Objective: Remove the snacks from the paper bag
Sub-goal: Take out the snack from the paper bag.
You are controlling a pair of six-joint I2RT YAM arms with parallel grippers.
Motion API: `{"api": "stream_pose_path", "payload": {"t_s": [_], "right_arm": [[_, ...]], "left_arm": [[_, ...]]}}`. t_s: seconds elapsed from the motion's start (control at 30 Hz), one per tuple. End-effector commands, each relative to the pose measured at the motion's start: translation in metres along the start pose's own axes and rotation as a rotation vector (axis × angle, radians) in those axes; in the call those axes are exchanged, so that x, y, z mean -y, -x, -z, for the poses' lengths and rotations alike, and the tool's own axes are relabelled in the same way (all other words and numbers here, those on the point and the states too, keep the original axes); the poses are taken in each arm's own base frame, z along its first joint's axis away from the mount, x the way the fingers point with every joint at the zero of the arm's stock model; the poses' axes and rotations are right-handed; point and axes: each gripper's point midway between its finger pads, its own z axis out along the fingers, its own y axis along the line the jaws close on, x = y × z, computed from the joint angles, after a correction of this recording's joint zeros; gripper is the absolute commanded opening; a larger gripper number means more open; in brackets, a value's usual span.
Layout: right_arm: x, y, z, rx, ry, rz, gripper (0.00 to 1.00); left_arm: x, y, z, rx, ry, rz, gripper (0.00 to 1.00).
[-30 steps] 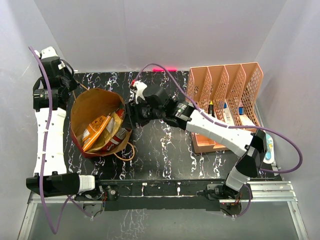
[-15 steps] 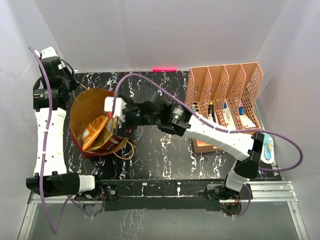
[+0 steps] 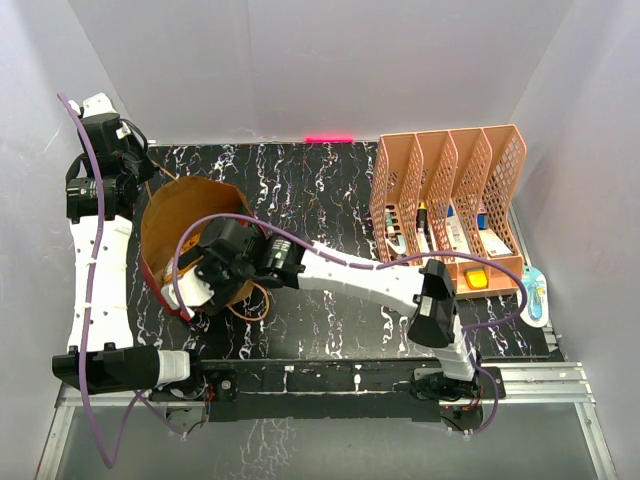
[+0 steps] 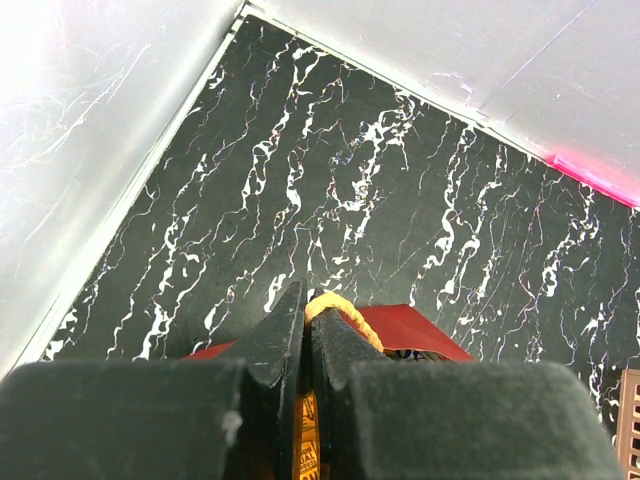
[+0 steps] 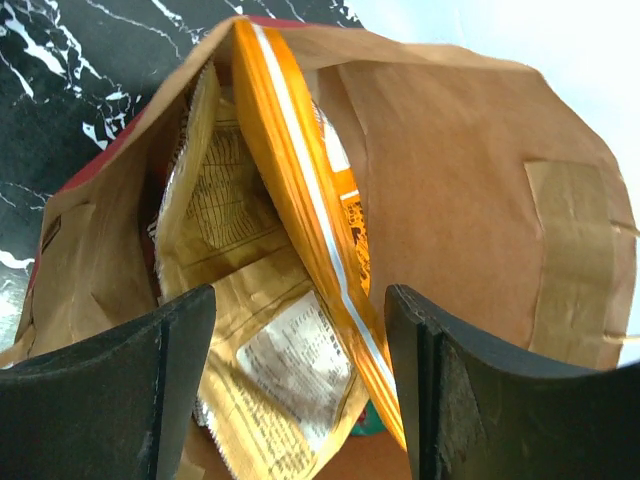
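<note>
Marbled table [image 3: 320, 190]: paper bag [image 3: 175, 215], organiser [image 3: 445, 170]

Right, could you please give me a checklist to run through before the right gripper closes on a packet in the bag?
1. Bag mouth open: ok. The paper bag gapes, its kraft inside showing.
2. Bag steadied: ok. The left gripper is shut with the cord handle at its tips.
3. Jaws ready: ok. The right gripper stands open inside the bag.
4. Packet between the jaws: ok. The orange packet stands on edge in the gap.
5. One packet only: cannot tell. The gold-brown packet lies beside it, perhaps also in the gap.
</note>
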Motion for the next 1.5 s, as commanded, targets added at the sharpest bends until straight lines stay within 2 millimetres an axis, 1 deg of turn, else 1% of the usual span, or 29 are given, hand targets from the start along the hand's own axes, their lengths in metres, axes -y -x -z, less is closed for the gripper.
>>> {"api": "stream_pose_path", "payload": {"t_s": [0.0,0.17,0.2,0.27,0.3,0.37,0.47,0.53,0.57,0.6,0.63,0.73,0.87,0.97,1.07,1.2,1.23,1.3,1.37,1.47], "right_arm": [[0.035,0.012,0.003,-0.023,-0.103,0.169,0.70],[0.032,-0.004,-0.020,-0.076,-0.106,0.197,0.66],[0.034,-0.005,-0.024,-0.079,-0.114,0.199,0.63],[0.038,-0.006,-0.031,-0.080,-0.144,0.194,0.48],[0.042,-0.007,-0.033,-0.080,-0.167,0.188,0.45],[0.051,-0.003,-0.031,-0.068,-0.217,0.173,0.41],[0.071,0.009,-0.016,-0.037,-0.297,0.132,0.31],[0.090,0.019,0.002,-0.006,-0.365,0.103,0.23],[0.099,0.024,0.011,0.007,-0.402,0.088,0.17],[0.109,0.028,0.021,0.021,-0.441,0.074,0.10],[0.117,0.033,0.030,0.036,-0.472,0.057,0.08],[0.134,0.046,0.059,0.093,-0.552,0.005,0.08],[0.148,0.063,0.096,0.169,-0.630,-0.054,0.08],[0.151,0.071,0.122,0.203,-0.658,-0.099,0.08],[0.156,0.078,0.156,0.225,-0.692,-0.166,0.08],[0.152,0.089,0.220,0.273,-0.715,-0.288,0.08],[0.151,0.095,0.246,0.300,-0.738,-0.320,0.08],[0.146,0.100,0.285,0.343,-0.770,-0.383,0.08],[0.135,0.101,0.317,0.373,-0.781,-0.436,0.08],[0.112,0.099,0.353,0.394,-0.769,-0.517,0.08]], "left_arm": [[0.007,0.022,0.011,0.083,-0.042,0.023,0.00],[0.009,0.022,0.012,0.082,-0.054,0.029,0.00],[0.009,0.023,0.013,0.085,-0.057,0.029,0.00],[0.009,0.023,0.013,0.083,-0.055,0.031,0.00],[0.009,0.023,0.014,0.085,-0.057,0.031,0.00],[0.008,0.023,0.014,0.088,-0.053,0.030,0.00],[0.006,0.024,0.015,0.093,-0.043,0.029,0.00],[0.006,0.024,0.016,0.095,-0.044,0.033,0.00],[0.006,0.024,0.015,0.094,-0.043,0.035,0.00],[0.006,0.023,0.016,0.094,-0.044,0.036,0.00],[0.006,0.023,0.015,0.097,-0.043,0.037,0.00],[0.004,0.022,0.015,0.095,-0.033,0.035,0.00],[0.003,0.024,0.016,0.101,-0.029,0.040,0.00],[0.002,0.026,0.017,0.108,-0.022,0.039,0.00],[0.001,0.029,0.018,0.115,-0.016,0.037,0.00],[0.000,0.029,0.018,0.117,-0.009,0.033,0.00],[0.000,0.028,0.017,0.116,-0.008,0.032,0.00],[0.000,0.028,0.015,0.115,-0.007,0.032,0.00],[0.001,0.027,0.013,0.110,-0.011,0.031,0.00],[0.002,0.027,0.013,0.109,-0.013,0.028,0.00]]}}
